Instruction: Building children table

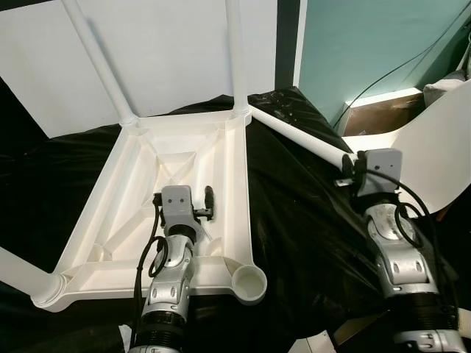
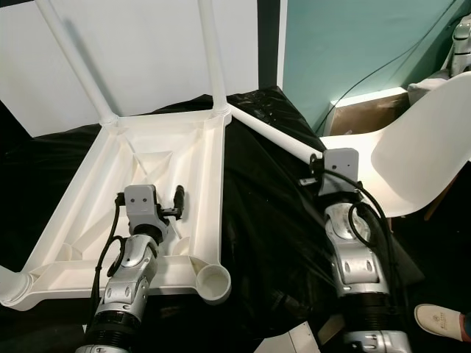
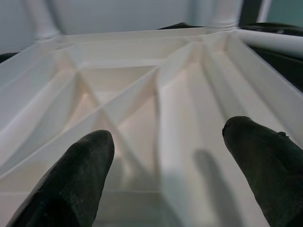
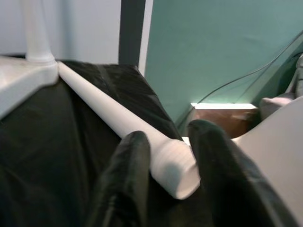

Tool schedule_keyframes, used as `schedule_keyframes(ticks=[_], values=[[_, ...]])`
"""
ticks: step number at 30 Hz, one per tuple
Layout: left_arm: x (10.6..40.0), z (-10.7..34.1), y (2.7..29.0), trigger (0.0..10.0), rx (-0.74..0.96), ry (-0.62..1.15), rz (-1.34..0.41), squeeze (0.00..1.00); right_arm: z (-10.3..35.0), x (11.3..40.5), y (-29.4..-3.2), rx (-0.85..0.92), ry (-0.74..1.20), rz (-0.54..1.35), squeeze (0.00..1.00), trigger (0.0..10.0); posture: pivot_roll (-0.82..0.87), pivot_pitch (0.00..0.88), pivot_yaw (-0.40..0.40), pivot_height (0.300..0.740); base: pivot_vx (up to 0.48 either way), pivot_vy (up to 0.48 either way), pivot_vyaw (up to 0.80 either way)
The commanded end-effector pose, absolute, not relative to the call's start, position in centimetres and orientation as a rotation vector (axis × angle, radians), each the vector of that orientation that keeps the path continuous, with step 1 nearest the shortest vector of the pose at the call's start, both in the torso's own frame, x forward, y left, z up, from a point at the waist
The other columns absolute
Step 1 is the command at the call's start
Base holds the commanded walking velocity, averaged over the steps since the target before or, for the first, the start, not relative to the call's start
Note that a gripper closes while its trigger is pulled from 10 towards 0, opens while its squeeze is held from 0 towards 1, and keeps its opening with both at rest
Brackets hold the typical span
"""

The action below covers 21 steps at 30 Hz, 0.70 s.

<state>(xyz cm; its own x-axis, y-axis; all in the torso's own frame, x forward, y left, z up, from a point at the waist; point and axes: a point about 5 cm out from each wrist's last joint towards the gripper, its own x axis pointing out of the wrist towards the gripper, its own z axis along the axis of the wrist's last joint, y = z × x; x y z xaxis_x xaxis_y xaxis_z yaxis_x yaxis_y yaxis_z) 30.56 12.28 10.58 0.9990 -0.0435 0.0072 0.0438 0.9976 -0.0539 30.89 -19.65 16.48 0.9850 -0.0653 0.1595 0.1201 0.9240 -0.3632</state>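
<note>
- The tabletop (image 1: 110, 243) is lying upside down on the black sheet (image 1: 294, 213), ribs facing up, and three legs are already standing in its corners.
- The near right corner socket (image 1: 249, 283) is sitting open, so I judge this is the last leg to fit.
- My right gripper (image 4: 165, 163) is closing around the threaded end of the loose leg (image 1: 298, 134); the fingers (image 4: 130, 170) are pressing it from both sides.
- That leg is lying across the sheet, its far end touching the tabletop's far right corner by an upright leg (image 1: 235, 55).
- My left gripper (image 1: 207, 202) is hovering over the ribbed underside near the right edge, fingers spread wide, holding nothing.
- To do this well, I am thinking of lifting the leg clear of the sheet first, so it cannot snag the folds.
- Then I would be swinging the threaded end towards the open socket and tilting the leg upright before lowering it.
- The left gripper could be bracing the tabletop's rim, since a light plastic top may slide when pushed.
- Risk: the long leg may swing into the white chair (image 2: 423, 154) close by on my right.
</note>
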Motion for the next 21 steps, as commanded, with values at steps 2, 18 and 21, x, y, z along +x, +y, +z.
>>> schedule_keyframes(ticks=[2,18,21], values=[[30.4,10.4,12.1,10.0,-0.034,-0.008,-0.039,0.0,15.3,30.9,-19.3,-0.389,-0.093,-0.09,0.0,10.0,-0.11,0.0,0.1,0.74,0.0,0.0,0.0],[29.7,10.2,11.7,10.0,-0.008,0.0,-0.084,0.0,14.0,32.9,-21.7,-0.542,0.008,-0.126,0.77,10.0,-0.09,0.0,0.107,0.74,0.0,0.0,0.0],[29.5,10.2,11.8,10.0,0.0,0.0,-0.082,0.0,14.2,33.3,-21.9,-0.612,0.013,-0.128,0.17,10.0,-0.07,0.0,0.109,0.74,0.0,0.0,0.0]])
